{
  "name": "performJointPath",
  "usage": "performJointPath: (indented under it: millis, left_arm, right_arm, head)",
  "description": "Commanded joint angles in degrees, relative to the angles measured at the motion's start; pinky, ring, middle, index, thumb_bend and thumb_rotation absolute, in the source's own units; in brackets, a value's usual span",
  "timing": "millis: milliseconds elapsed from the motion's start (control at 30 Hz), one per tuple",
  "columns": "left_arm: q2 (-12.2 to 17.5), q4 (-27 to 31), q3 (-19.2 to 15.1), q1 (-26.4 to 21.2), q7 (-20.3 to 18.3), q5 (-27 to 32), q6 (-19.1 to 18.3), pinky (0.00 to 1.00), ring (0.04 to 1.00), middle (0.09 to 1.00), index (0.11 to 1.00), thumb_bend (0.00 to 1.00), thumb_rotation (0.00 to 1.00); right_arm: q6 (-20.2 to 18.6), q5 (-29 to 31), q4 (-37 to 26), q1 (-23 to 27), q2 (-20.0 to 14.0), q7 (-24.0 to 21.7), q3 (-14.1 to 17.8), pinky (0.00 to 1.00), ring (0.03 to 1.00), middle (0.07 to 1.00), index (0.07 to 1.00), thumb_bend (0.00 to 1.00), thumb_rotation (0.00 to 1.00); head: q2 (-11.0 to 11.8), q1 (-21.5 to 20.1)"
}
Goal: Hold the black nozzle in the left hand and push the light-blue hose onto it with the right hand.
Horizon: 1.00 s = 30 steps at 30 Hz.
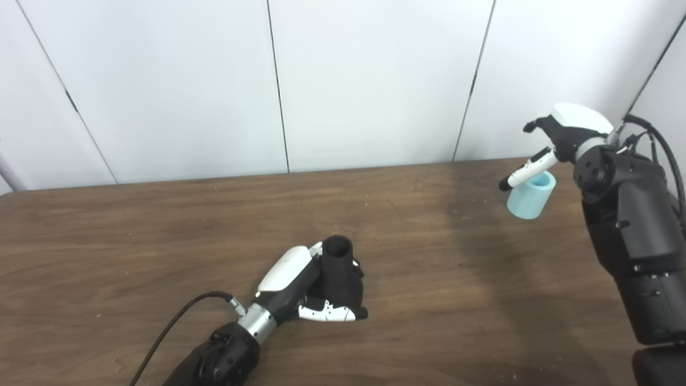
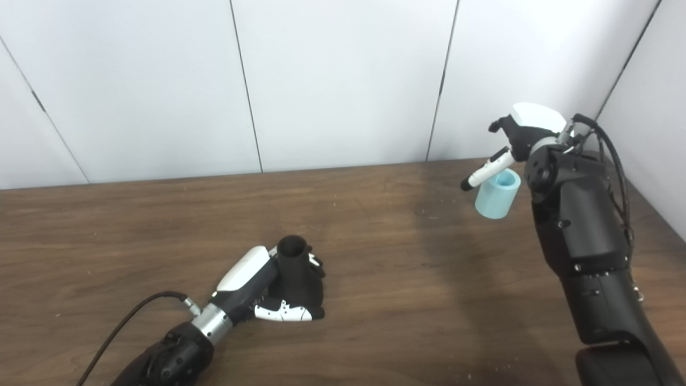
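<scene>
The left hand (image 1: 308,289) is clenched around the upright black nozzle (image 1: 338,268) near the tabletop's (image 1: 161,241) front middle, its round open mouth facing up. Wide bare wood lies between it and the light-blue hose (image 1: 531,195), a short smooth cylinder near the far right edge. The right hand (image 1: 557,139) hovers over it, fingers apart, grasping nothing. The right eye view alone shows the tabletop's right edge.

Brown wooden table (image 1: 161,236) — blue hose (image 1: 530,195) upright
</scene>
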State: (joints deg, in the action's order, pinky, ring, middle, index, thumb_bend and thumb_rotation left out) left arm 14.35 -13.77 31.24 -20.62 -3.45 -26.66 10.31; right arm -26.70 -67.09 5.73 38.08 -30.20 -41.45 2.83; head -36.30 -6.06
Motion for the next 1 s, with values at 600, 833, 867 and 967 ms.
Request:
performJointPath:
  millis: [600, 833, 867, 967]
  left_arm:
    - [0.6, -5.9, 4.0, 6.4, -5.3, -3.8, -3.3, 0.93, 0.879, 0.732, 0.499, 0.55, 0.43]
    - [0.6, -5.5, 3.9, 6.5, -5.6, -3.5, -3.5, 0.93, 0.879, 0.731, 0.494, 0.55, 0.43]
    - [0.6, -5.5, 3.9, 6.5, -5.6, -3.5, -3.5, 0.93, 0.879, 0.731, 0.494, 0.55, 0.43]
    - [0.6, -5.5, 3.9, 6.5, -5.6, -3.5, -3.4, 0.93, 0.879, 0.731, 0.495, 0.55, 0.43]
  right_arm:
    - [-0.2, 0.7, 6.6, 4.6, -3.6, -0.8, -2.7, 0.71, 0.866, 0.888, 0.850, 1.00, 0.29]
    - [-0.2, 2.5, 8.3, 4.4, -4.1, 2.9, -3.8, 0.70, 0.861, 0.874, 0.846, 1.00, 0.29]
    - [-0.2, 2.8, 8.5, 4.5, -4.0, 3.6, -3.6, 0.70, 0.844, 0.869, 0.841, 1.00, 0.28]
    - [-0.2, 3.8, 9.0, 4.5, -3.5, 6.2, -2.9, 0.62, 0.745, 0.839, 0.821, 0.99, 0.26]
  head:
    - [-0.4, 0.0]
    - [-0.7, 0.2]
    - [-0.7, 0.2]
    - [-0.9, 0.3]
